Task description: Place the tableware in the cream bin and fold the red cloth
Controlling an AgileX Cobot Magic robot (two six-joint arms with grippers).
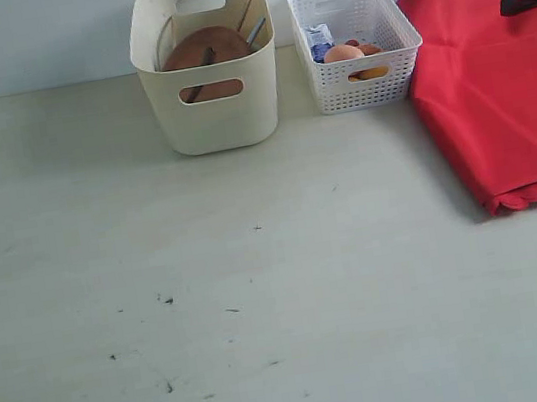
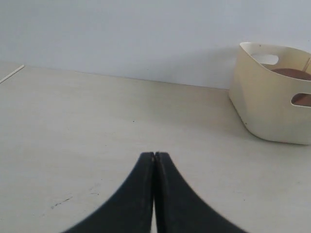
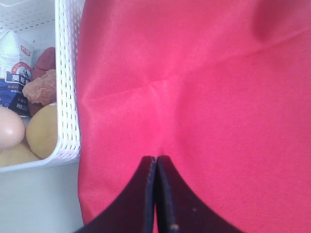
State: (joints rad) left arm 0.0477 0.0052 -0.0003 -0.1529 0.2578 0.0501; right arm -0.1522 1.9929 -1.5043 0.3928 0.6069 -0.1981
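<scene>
Hovering with the right gripper (image 3: 156, 158) at the upper right of the frame, jaws pressed together and gripping nothing, over the red cloth (image 1: 496, 96) lying folded along the right edge. Resting the left gripper (image 2: 154, 154) equally closed and empty, low over the bare table (image 2: 73, 121). Showing the tableware, brown plate (image 1: 208, 46) included, sitting inside the cream bin (image 1: 213, 98) at upper centre. Possibly risking from here: brushing the fabric while moving sideways and dragging the fold open, or nudging the white basket (image 1: 357, 46) just beside the cloth.
</scene>
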